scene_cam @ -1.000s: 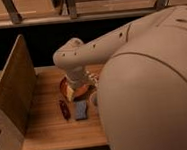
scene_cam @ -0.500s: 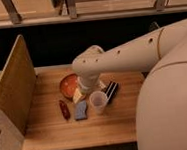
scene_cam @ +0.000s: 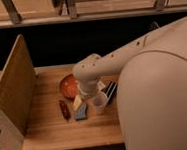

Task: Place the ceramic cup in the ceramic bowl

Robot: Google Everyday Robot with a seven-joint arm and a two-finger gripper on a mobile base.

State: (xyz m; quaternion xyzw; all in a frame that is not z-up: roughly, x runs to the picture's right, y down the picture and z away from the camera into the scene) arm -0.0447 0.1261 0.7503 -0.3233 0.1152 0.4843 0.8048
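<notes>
a: what fills the view first?
b: the robot's pale body (scene_cam: pixel 160 97), well off to the view's right of the end effector. its arm (scene_cam: pixel 120 59) reaches leftward over the wooden tabletop (scene_cam: pixel 52 131). a tall wooden side panel (scene_cam: pixel 15 85) stands far to the end effector's left, at the tabletop's edge.
a: and the end effector itself?
b: the end effector (scene_cam: pixel 91 92) hangs from the arm's tip, pointing down, spread wide and pinching nothing i can see. i'd judge it is held wide so the cup can fit between its fingers.
a: where are the task's things?
b: the ceramic bowl (scene_cam: pixel 67 87) sits just left of the end effector, partly hidden by it. the ceramic cup (scene_cam: pixel 100 104) stands upright on the tabletop just below and slightly right of it, not in the bowl. whether they touch, i cannot tell.
a: anything smaller?
b: a dark striped object (scene_cam: pixel 110 90) to its right, a blue pad (scene_cam: pixel 82 112) and a dark red piece (scene_cam: pixel 64 109) below-left. they crowd the cup, so the grasp likely needs a straight descent.
</notes>
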